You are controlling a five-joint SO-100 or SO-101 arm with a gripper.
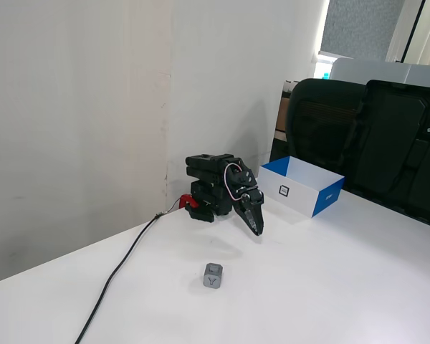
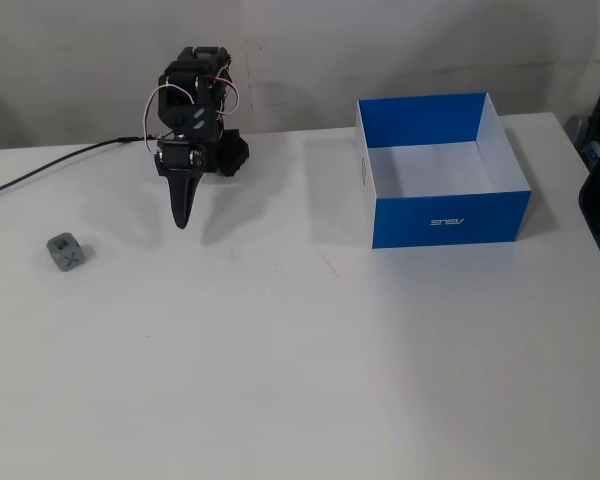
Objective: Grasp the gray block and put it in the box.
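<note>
The gray block [image 1: 213, 275] lies alone on the white table, in front of the arm; in the other fixed view it [image 2: 66, 251] sits at the far left. The box [image 1: 302, 186] stands open at the table's back right, two facing sides blue, the other two white; it also shows in the other fixed view [image 2: 450, 217]. My gripper [image 1: 256, 229] hangs folded at the arm's base, pointing down, fingers together, holding nothing. It also shows in the other fixed view [image 2: 182, 218], between block and box and apart from both.
A black cable [image 1: 118, 276] runs from the arm's base to the table's front left. Black office chairs [image 1: 365, 136] stand behind the table past the box. A wall stands close behind the arm.
</note>
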